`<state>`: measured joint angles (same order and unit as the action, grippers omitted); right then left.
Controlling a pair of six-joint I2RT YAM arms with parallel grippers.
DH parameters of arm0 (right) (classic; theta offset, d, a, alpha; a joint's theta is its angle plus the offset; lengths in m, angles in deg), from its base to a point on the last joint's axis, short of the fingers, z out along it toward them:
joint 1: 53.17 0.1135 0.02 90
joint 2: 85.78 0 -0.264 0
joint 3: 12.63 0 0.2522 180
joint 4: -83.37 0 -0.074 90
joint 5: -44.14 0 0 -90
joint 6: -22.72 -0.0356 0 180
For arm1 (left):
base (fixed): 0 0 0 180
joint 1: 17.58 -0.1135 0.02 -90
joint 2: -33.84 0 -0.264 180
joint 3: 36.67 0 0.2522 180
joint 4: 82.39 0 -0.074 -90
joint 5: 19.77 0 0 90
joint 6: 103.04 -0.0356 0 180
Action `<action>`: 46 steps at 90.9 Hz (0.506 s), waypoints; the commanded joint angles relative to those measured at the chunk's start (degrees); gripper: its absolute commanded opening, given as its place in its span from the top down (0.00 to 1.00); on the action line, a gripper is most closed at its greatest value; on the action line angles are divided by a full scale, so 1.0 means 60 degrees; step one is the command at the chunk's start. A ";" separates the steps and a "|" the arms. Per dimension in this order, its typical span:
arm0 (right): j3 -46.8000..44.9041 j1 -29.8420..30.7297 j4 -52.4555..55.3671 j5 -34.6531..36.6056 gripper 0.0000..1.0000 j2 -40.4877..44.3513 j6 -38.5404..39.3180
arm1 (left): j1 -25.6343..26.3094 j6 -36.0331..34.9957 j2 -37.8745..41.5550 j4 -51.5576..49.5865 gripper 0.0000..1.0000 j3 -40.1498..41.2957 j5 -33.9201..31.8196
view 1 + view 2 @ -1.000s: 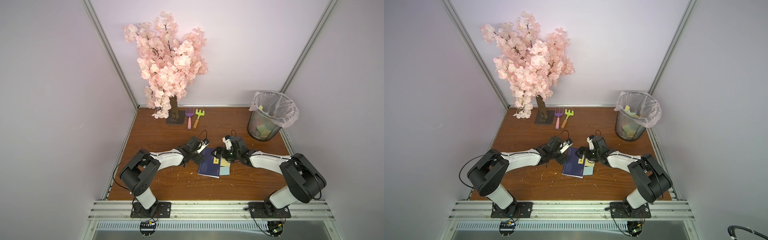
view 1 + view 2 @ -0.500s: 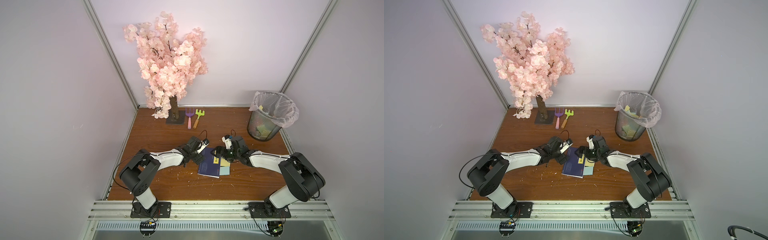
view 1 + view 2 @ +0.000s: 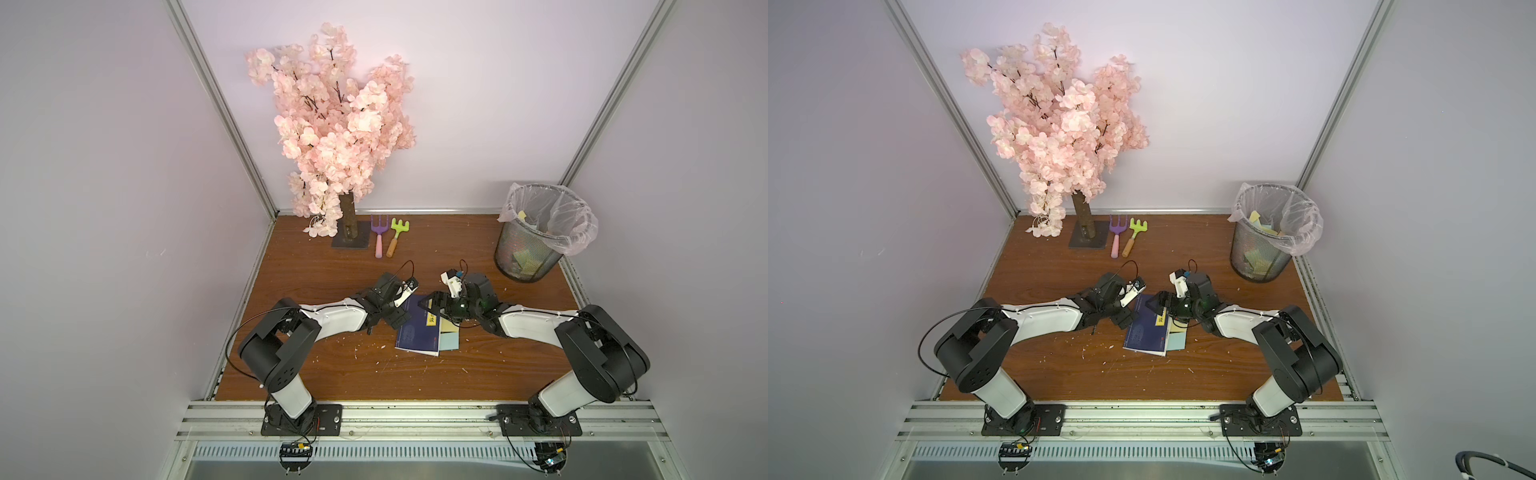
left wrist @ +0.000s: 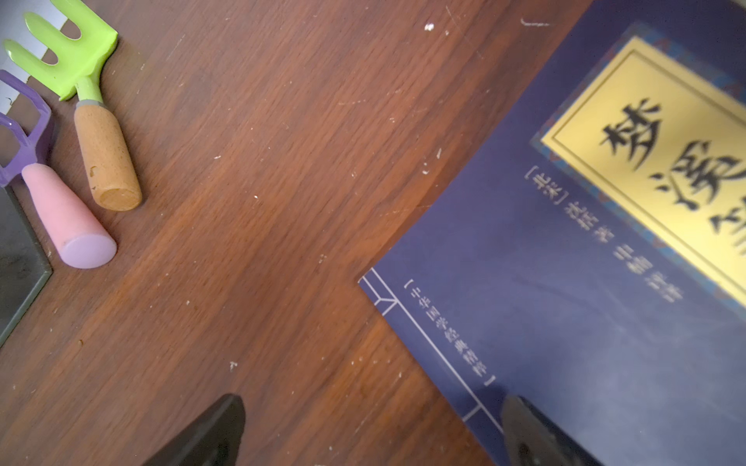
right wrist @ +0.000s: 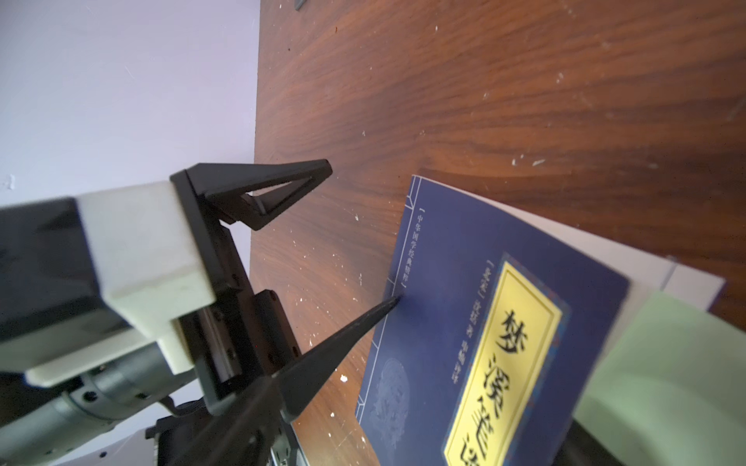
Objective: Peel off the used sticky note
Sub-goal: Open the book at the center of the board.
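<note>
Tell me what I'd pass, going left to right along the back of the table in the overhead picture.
In a top view: pink blossom tree → purple toy fork → green toy rake → mesh waste bin.

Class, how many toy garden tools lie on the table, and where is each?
2. The purple fork lies beside the tree base; the green rake lies next to it, on the bin side. None appears hidden.

We count one blue book (image 3: 415, 337), two notes, a yellow sticky note (image 3: 449, 328) and a pale blue-green sticky note (image 3: 451, 343), two toy tools, a purple fork (image 3: 379, 235) and a green rake (image 3: 397, 235), one blossom tree (image 3: 340, 124) and one mesh bin (image 3: 523, 257).
</note>
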<state>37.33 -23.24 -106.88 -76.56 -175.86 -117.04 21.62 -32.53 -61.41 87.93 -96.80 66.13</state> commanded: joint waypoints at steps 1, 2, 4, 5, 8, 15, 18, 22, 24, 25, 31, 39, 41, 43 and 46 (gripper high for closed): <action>-0.0080 0.0021 -0.0780 -0.0392 0.15 -0.0090 -0.0173 | 0.0117 -0.0084 -0.0118 -0.0427 0.01 0.0248 -0.0026; -0.0091 0.0021 -0.0828 -0.0399 0.16 -0.0082 -0.0188 | 0.0117 -0.0088 -0.0105 -0.0436 0.01 0.0246 -0.0008; -0.0106 0.0014 -0.0883 -0.0415 0.18 -0.0058 -0.0218 | 0.0117 -0.0084 -0.0085 -0.0454 0.01 0.0240 -0.0013; -0.0104 0.0010 -0.0901 -0.0418 0.20 -0.0051 -0.0225 | 0.0124 -0.0088 -0.0082 -0.0464 0.01 0.0227 -0.0009; -0.0091 0.0018 -0.0892 -0.0402 0.22 -0.0014 -0.0232 | 0.0118 -0.0097 -0.0028 -0.0506 0.01 0.0197 0.0000; 0.0006 0.0016 -0.0556 -0.0184 0.26 0.0056 -0.0127 | 0.0119 -0.0201 0.0140 -0.0599 0.01 0.0137 0.0034; 0.0066 0.0018 -0.0349 -0.0040 0.31 0.0074 -0.0040 | 0.0125 -0.0263 0.0216 -0.0662 0.01 0.0096 0.0038; 0.0170 0.0021 -0.0024 0.0104 0.37 0.0062 0.0062 | 0.0121 -0.0379 0.0354 -0.0774 0.01 0.0038 0.0027; 0.0211 0.0014 0.0088 0.0168 0.39 0.0048 0.0112 | 0.0118 -0.0442 0.0425 -0.0842 0.01 -0.0002 0.0017; 0.0223 0.0017 0.0126 0.0189 0.41 0.0038 0.0130 | 0.0118 -0.0472 0.0444 -0.0863 0.01 -0.0019 0.0013; 0.0249 0.0018 0.0219 0.0231 0.52 -0.0018 0.0155 | 0.0125 -0.0668 0.0687 -0.1018 0.01 -0.0074 -0.0020; 0.0257 0.0019 0.0300 0.0339 0.64 -0.0035 0.0114 | 0.0119 -0.0856 0.1045 -0.1363 0.01 -0.0187 0.0028; 0.0255 0.0020 0.0308 0.0377 0.65 -0.0035 0.0077 | 0.0121 -0.0876 0.1143 -0.1498 0.01 -0.0234 0.0065; 0.0233 0.0010 0.0299 0.0412 0.66 -0.0013 0.0057 | 0.0118 -0.0889 0.1241 -0.1657 0.01 -0.0283 0.0129; 0.0202 0.0009 0.0278 0.0451 0.70 0.0031 0.0009 | 0.0117 -0.0893 0.1405 -0.1869 0.01 -0.0361 0.0249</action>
<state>37.33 -23.24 -105.81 -75.32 -176.15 -117.19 21.62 -36.14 -56.31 82.40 -96.82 66.15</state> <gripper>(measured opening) 0.336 0.986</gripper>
